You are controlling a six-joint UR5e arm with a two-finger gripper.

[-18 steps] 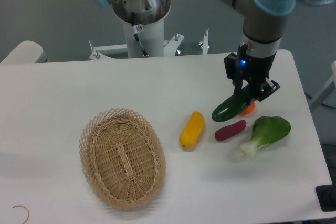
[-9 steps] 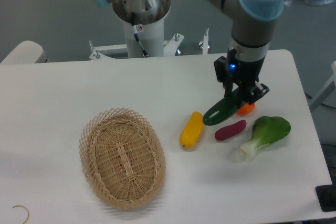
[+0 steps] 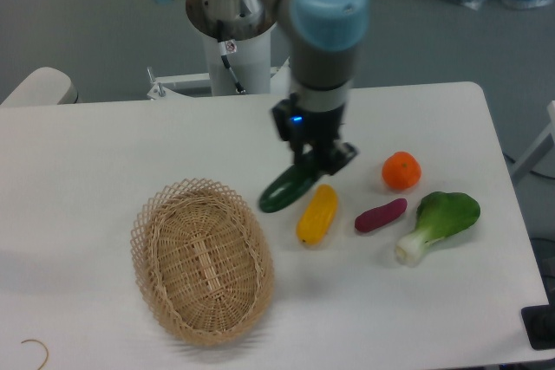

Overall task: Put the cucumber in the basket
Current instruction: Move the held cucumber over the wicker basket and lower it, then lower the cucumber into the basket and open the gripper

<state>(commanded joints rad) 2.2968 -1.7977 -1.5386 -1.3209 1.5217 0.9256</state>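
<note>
The dark green cucumber (image 3: 284,190) hangs tilted above the table, its lower end pointing toward the basket. My gripper (image 3: 314,164) is shut on its upper end. The tan wicker basket (image 3: 156,223) sits at the lower left with nothing in it, its right rim just left of and below the cucumber's free tip.
A yellow vegetable (image 3: 317,215) lies right under the gripper. To the right lie a purple vegetable (image 3: 380,215), an orange (image 3: 401,171) and a bok choy (image 3: 439,223). The robot base (image 3: 234,45) stands at the table's back edge.
My gripper has carried the cucumber leftward from above the orange and purple vegetable to above the yellow vegetable, near the basket. The orange is now uncovered.
</note>
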